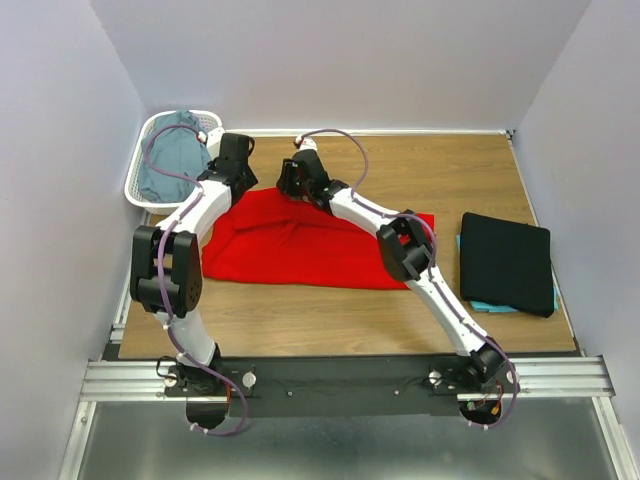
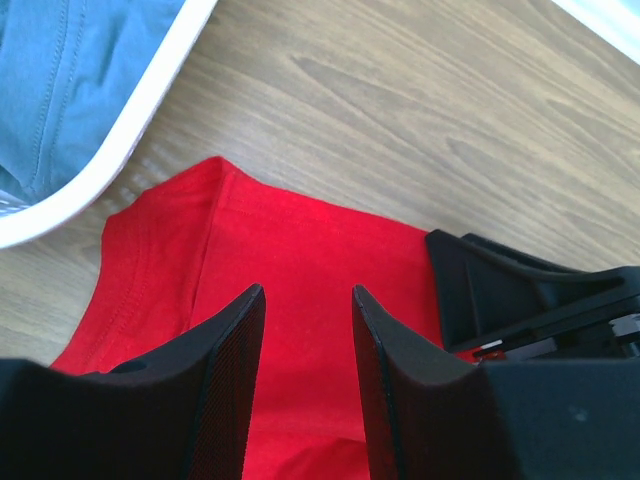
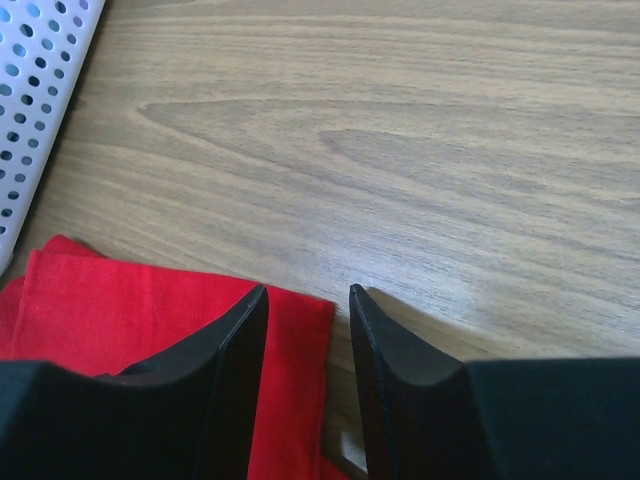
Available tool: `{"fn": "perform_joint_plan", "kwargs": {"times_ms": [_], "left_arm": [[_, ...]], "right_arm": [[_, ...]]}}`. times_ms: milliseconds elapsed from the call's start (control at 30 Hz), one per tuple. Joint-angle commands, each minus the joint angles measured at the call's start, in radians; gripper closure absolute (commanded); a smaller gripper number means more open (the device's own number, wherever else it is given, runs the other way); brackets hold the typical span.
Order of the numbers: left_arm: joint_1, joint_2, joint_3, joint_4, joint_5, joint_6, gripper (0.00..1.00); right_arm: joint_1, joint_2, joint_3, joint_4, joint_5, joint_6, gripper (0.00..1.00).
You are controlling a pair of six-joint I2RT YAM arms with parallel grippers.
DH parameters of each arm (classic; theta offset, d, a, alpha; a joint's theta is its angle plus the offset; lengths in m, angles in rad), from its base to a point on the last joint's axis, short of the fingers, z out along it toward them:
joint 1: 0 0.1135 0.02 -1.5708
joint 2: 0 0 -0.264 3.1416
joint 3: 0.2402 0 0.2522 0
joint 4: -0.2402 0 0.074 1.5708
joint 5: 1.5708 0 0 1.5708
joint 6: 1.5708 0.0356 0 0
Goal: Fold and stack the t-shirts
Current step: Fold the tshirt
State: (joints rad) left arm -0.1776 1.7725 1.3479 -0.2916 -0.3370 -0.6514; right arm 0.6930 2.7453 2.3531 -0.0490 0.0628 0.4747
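Note:
A bright red t-shirt (image 1: pixel 300 250) lies spread across the middle of the table, partly folded. My left gripper (image 2: pixel 308 292) hovers open over its far left part (image 2: pixel 300 240), with only red cloth showing in the gap. My right gripper (image 3: pixel 308 290) is open at the far edge of the shirt; the red corner (image 3: pixel 120 300) lies under its left finger and bare wood under the right one. A folded black t-shirt (image 1: pixel 505 262) rests on a teal one (image 1: pixel 490 306) at the right. A grey-blue t-shirt (image 1: pixel 172 155) fills the basket.
The white lattice basket (image 1: pixel 140 170) stands at the far left corner, its rim (image 2: pixel 120 120) close to the left gripper. Grey walls enclose the table on three sides. The right gripper's black body (image 2: pixel 530 300) sits just right of the left one.

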Motion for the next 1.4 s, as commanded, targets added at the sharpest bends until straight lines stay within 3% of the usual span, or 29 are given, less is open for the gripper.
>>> {"fn": "perform_joint_plan", "kwargs": {"times_ms": [0,800,933,1233,1367], "left_arm": [[0.012,-0.041,-0.009,0.02,0.036,0.019,0.52],[0.038,-0.091,-0.061,0.065,0.121,0.045,0.52],[0.038,-0.094,-0.061,0.065,0.131,0.047,0.53],[0.04,-0.1,-0.067,0.074,0.147,0.052,0.53],[0.041,-0.107,-0.075,0.085,0.153,0.053,0.53]], "right_arm": [[0.008,0.025,-0.041,-0.058,0.049,0.021,0.55],[0.048,0.043,-0.06,-0.081,0.043,0.119,0.61],[0.051,0.043,-0.066,-0.084,0.051,0.131,0.66],[0.051,0.045,-0.041,-0.083,0.074,0.134,0.88],[0.051,0.033,0.0,-0.083,0.088,0.104,0.91]]}}
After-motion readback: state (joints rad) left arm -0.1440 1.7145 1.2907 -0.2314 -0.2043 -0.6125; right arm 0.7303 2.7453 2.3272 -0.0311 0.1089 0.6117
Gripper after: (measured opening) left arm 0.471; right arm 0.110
